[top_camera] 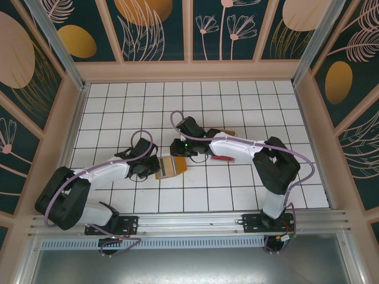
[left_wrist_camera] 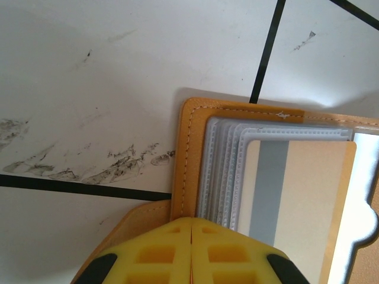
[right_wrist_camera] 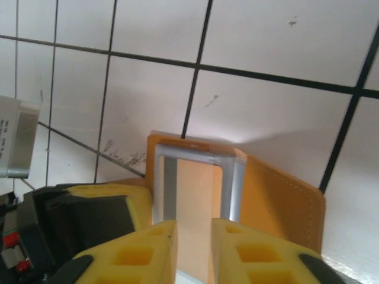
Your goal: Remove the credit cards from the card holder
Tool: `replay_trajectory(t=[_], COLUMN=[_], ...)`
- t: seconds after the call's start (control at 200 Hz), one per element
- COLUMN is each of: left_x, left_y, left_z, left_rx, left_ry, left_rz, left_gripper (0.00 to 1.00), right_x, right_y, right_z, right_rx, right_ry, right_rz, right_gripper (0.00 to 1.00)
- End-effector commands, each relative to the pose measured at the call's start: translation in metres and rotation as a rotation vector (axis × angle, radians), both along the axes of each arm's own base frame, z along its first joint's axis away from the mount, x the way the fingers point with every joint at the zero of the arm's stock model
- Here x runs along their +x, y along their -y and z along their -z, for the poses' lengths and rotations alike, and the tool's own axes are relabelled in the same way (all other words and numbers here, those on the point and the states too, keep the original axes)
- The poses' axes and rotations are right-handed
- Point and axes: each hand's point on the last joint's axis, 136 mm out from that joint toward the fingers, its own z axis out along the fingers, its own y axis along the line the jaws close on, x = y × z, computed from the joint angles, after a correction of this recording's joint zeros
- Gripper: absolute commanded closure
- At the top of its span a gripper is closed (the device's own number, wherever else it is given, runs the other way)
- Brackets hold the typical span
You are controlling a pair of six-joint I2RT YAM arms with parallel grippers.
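- Emptying has hardly begun, by my reading: a card [left_wrist_camera: 296,195] with a grey stripe sits in the top blue-grey pocket of the holder [left_wrist_camera: 185,154], just ahead of the left gripper [left_wrist_camera: 191,226].
- Several more pocket edges are stacked behind that card. Whether they hold cards I cannot tell.
- Left to do, as I judge it: draw this card out, then any others, and lay them on the table [top_camera: 237,195].
- The holder lies open and flat on the white tiles between the two grippers, its orange-brown cover showing on both sides of the right gripper's tips.
- Left gripper: the fingers are pressed together with no gap between them.
- The holder's near flap runs in under those tips. I take it they are pinching the flap to steady the holder.
- Right gripper [right_wrist_camera: 194,231]: the fingers [right_wrist_camera: 249,251] stand apart by a narrow gap, poised over the holder's other end.
- The peach face of the card shows through that gap and is wider than it, so nothing is gripped yet.
- Whether the right pads touch the card or the cover, I cannot tell.
- Off to the left of the right fingers, past the left gripper, a small grey-white thing [right_wrist_camera: 13,139] sits cropped by the frame. It is too cut off to name.
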Motion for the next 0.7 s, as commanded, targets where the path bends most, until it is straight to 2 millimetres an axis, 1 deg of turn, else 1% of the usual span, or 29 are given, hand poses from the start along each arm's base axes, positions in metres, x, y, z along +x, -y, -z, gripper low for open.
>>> replay_trajectory(t=[0.0, 0.085, 0.285, 0.405, 0.696], left_x=[-0.005, -0.006, -0.007, -0.006, -0.006], left_y=[0.0, 0.0, 0.0, 0.0, 0.001], left_z=[0.004, 0.005, 0.007, 0.006, 0.007], left_rx=[0.004, 0.005, 0.009, 0.009, 0.009], left_ry=[-0.027, -0.03, -0.035, -0.035, -0.038], left_rz=[0.018, 0.02, 0.023, 0.027, 0.03], left_gripper=[0.91, 0.91, 0.92, 0.92, 0.92], right_x=[-0.009, -0.015, -0.022, -0.025, -0.025], right_y=[-0.009, -0.011, -0.004, -0.003, -0.004], right_z=[0.001, 0.008, 0.033, 0.043, 0.056], right_rx=[0.062, 0.092, 0.089, 0.079, 0.074], right_ry=[-0.061, -0.096, -0.171, -0.192, -0.222], right_rz=[-0.029, -0.033, -0.025, -0.028, -0.03], right_gripper=[0.8, 0.8, 0.81, 0.81, 0.81])
